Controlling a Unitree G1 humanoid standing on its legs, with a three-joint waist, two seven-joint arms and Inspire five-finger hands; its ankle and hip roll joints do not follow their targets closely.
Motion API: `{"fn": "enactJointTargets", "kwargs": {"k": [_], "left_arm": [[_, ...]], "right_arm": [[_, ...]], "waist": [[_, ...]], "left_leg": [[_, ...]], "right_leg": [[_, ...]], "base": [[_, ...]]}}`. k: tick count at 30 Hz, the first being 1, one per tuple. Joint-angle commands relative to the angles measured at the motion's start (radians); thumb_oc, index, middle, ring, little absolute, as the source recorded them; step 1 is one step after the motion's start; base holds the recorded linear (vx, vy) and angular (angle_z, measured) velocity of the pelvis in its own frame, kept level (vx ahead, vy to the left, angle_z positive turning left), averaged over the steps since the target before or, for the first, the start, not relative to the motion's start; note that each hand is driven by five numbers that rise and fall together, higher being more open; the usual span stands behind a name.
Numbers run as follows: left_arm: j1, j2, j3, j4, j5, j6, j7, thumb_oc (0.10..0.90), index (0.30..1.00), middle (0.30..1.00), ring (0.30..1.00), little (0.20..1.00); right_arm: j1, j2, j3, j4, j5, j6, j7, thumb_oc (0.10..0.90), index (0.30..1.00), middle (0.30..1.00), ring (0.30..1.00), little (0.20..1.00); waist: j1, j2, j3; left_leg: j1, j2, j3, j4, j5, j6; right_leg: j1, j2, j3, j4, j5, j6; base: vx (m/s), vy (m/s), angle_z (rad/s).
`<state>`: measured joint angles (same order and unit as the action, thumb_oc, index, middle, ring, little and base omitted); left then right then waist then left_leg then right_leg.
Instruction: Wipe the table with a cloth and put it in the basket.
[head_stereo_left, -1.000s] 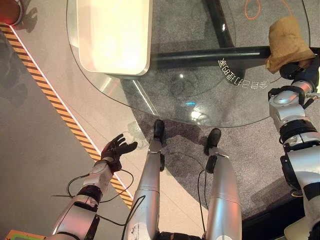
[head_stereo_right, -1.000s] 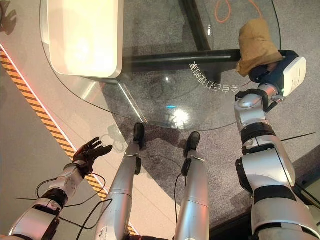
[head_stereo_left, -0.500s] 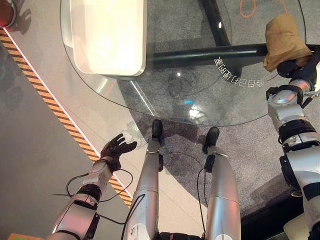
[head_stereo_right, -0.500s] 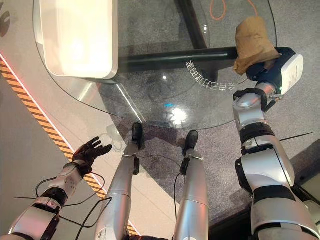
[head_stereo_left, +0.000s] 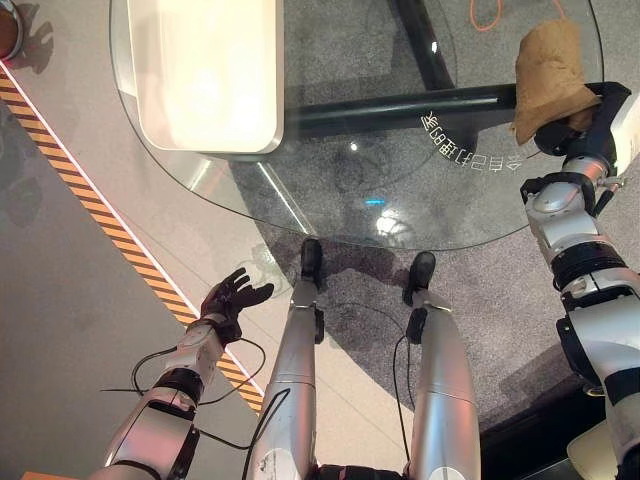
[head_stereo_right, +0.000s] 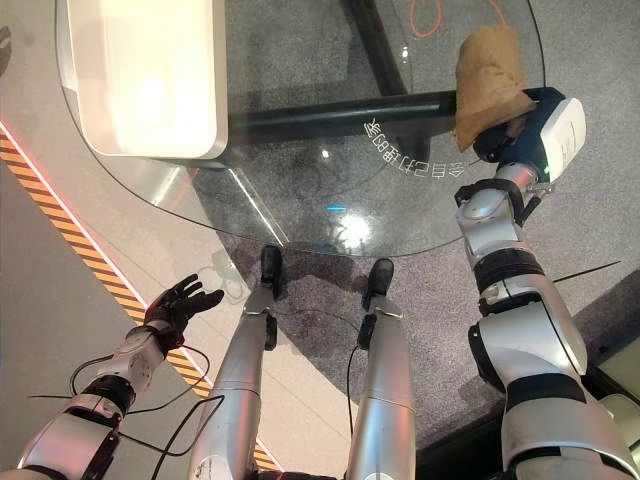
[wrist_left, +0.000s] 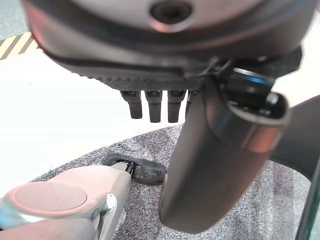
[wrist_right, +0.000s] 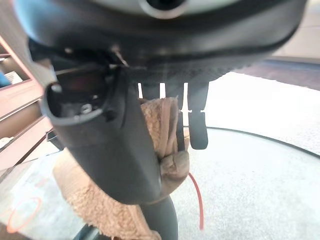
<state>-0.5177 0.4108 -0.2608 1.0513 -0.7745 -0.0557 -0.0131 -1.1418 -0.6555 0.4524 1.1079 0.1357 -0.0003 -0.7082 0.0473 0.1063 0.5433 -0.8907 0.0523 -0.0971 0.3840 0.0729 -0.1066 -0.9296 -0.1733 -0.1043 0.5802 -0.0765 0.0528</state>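
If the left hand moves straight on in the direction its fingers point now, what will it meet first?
The left hand is open beside the glass table. Its fingers point almost straight down; the way just ahead of them looks free, though depth is unclear, so what it will meet first can't be told.

A lab or showroom floor: hazard-striped tape (head_stereo_left: 100, 225), grey carpet (head_stereo_left: 500, 300), round glass table (head_stereo_left: 330, 200).

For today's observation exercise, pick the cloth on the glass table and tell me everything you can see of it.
The cloth is tan-brown and fuzzy, like terry or fleece. It lies bunched and folded, not spread flat, on the round glass table near its edge on the robot's right. The right hand rests on the end nearest the robot, its thumb pressing a fold of the cloth against the fingers. The far end lies loose on the glass.
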Motion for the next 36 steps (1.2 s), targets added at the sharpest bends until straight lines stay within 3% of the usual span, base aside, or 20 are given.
{"fn": "enactJointTargets", "kwargs": {"k": [1, 17, 36], "left_arm": [[0.02, 0.011, 0.021, 0.043, -0.007, -0.024, 0.016, 0.8, 0.9, 0.9, 0.9, 0.9], [0.042, -0.025, 0.014, 0.012, 0.015, -0.035, 0.04, 0.8, 0.9, 0.9, 0.9, 0.9], [0.057, -0.053, 0.021, -0.005, 0.036, -0.046, 0.057, 0.8, 0.9, 0.9, 0.9, 0.9]], "right_arm": [[-0.045, 0.007, 0.1, -0.116, -0.117, -0.02, 0.057, 0.1, 0.3, 0.3, 0.3, 0.2], [-0.035, 0.081, 0.221, -0.306, -0.234, 0.048, 0.145, 0.1, 0.3, 0.3, 0.3, 0.2], [0.023, 0.128, 0.314, -0.514, -0.388, 0.032, 0.301, 0.1, 0.3, 0.3, 0.3, 0.2]], "waist": [[0.033, 0.016, -0.023], [0.046, 0.022, -0.023], [0.042, 0.023, -0.023]], "left_leg": [[0.023, -0.089, 0.087, 0.034, -0.074, 0.106], [0.027, -0.096, 0.09, 0.028, -0.061, 0.105], [0.026, -0.102, 0.092, 0.025, -0.05, 0.106]], "right_leg": [[0.017, 0.094, -0.023, -0.068, 0.022, -0.033], [0.017, 0.091, -0.032, -0.062, 0.019, -0.037], [0.009, 0.093, -0.031, -0.058, 0.021, -0.038]], "base": [[0.0, 0.0, 0.0], [0.0, 0.0, 0.0], [0.0, 0.0, 0.0]]}}
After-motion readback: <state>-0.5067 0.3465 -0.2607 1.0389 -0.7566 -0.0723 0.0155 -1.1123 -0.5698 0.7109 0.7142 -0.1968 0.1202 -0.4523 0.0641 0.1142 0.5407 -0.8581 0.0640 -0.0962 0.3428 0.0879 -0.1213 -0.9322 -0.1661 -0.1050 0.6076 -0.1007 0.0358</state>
